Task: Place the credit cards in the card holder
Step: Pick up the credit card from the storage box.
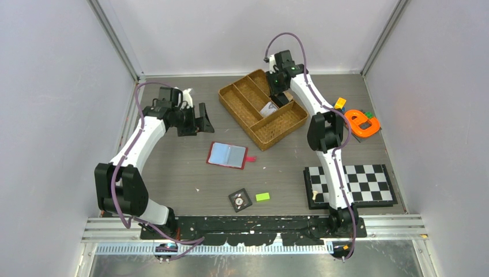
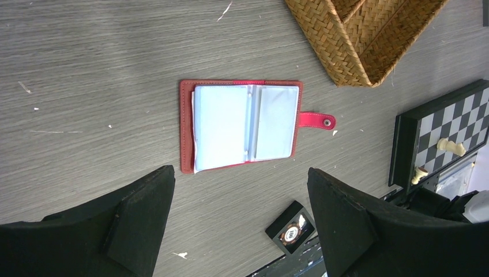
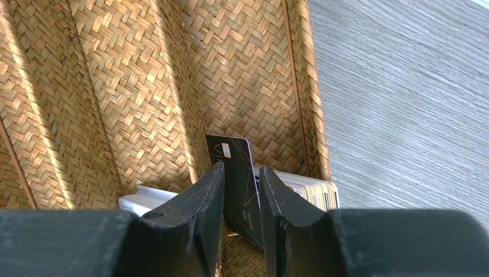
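- Right gripper (image 3: 241,173) straddles a thin black plastic credit card (image 3: 229,151), upright in the woven brown tray (image 3: 115,86).
- Likely light, stiff and slippery: pinch across its flat faces.
- Left gripper (image 2: 241,173), fingers apart, hovers above the open red leather card holder (image 2: 242,124) on the bench (image 2: 86,69).

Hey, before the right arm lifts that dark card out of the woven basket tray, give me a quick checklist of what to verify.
1. Grip: the right gripper is still part open around the black credit card with thin pale lines: not yet.
2. Single card: the pale stacked cards lie flat in the brown woven divided tray, none caught between the fingers: ok.
3. Holder ready: the red leather-like folding wallet lies open, grey-blue pockets up: ok.
4. Other arm: the left gripper is open, empty and not touching the wallet: ok.
5. Which pocket slot is free for a card: cannot tell.
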